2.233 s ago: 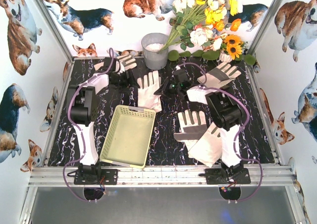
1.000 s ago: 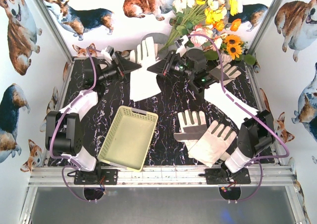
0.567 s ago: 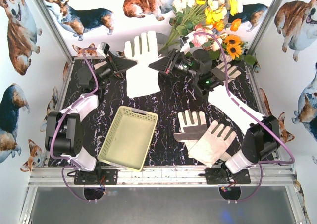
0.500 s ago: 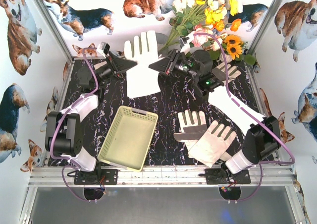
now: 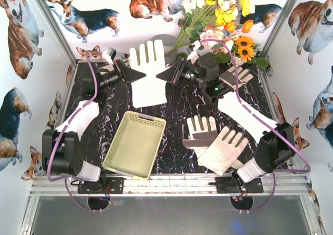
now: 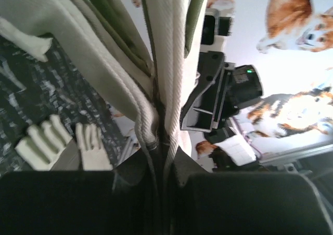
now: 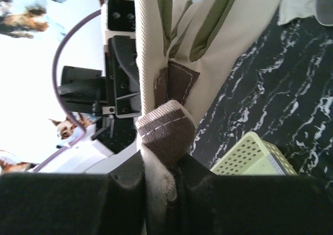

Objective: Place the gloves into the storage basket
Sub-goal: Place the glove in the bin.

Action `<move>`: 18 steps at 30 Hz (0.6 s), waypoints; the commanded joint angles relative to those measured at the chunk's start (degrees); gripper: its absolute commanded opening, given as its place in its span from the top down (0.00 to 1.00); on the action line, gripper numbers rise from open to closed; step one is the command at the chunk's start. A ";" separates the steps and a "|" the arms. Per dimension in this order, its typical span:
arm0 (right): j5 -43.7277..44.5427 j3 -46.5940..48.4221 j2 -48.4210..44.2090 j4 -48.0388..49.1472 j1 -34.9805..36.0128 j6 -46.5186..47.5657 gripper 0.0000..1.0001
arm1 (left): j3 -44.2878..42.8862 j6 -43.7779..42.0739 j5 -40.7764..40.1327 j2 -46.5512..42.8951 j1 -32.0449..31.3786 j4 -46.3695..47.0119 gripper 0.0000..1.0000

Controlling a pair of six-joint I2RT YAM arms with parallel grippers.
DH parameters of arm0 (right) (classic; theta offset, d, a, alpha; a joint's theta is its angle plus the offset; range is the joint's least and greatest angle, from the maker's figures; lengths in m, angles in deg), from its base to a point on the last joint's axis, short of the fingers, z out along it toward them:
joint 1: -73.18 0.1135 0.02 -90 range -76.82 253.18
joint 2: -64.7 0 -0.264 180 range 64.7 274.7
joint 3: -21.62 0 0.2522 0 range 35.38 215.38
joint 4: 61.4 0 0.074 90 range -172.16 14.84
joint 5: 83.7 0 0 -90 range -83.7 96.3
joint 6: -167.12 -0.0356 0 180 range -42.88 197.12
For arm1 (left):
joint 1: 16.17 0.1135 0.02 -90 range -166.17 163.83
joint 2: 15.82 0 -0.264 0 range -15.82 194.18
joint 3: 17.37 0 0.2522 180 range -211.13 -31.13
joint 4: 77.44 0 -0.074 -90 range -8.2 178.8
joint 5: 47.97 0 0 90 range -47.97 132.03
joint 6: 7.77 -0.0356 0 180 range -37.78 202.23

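A cream-white glove (image 5: 148,71) is held spread, fingers pointing away, above the back of the table. My left gripper (image 5: 139,75) is shut on its left edge and my right gripper (image 5: 160,76) is shut on its right edge. In the left wrist view the glove (image 6: 166,63) is pinched in the left gripper (image 6: 161,157). In the right wrist view the glove (image 7: 218,48) is pinched at a brown patch in the right gripper (image 7: 164,167). The pale yellow-green basket (image 5: 135,144) stands empty at the front left and also shows in the right wrist view (image 7: 250,157). Two more gloves (image 5: 202,131) (image 5: 225,149) lie at the front right.
Another glove (image 5: 237,79) lies at the back right, partly under the right arm. A bunch of artificial flowers (image 5: 218,11) stands at the back. The two front gloves also show in the left wrist view (image 6: 41,144). Corgi-print walls close in the table.
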 commanded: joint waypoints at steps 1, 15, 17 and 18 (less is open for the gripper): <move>7.23 1.60 -2.95 -12.42 2.98 6.38 1.00 | -3.32 -20.39 -2.77 -4.09 -0.28 -27.72 1.00; 32.85 0.39 3.85 -32.43 23.67 -8.75 1.00 | -10.53 -61.01 -20.94 -4.54 -0.37 -89.12 1.00; 35.05 0.39 4.52 -33.77 26.02 -10.98 1.00 | -9.38 -62.25 -22.96 -5.19 -0.62 -90.88 1.00; 35.67 0.35 4.84 -34.76 26.93 -12.20 1.00 | -8.53 -62.34 -23.62 -5.43 -0.74 -91.19 1.00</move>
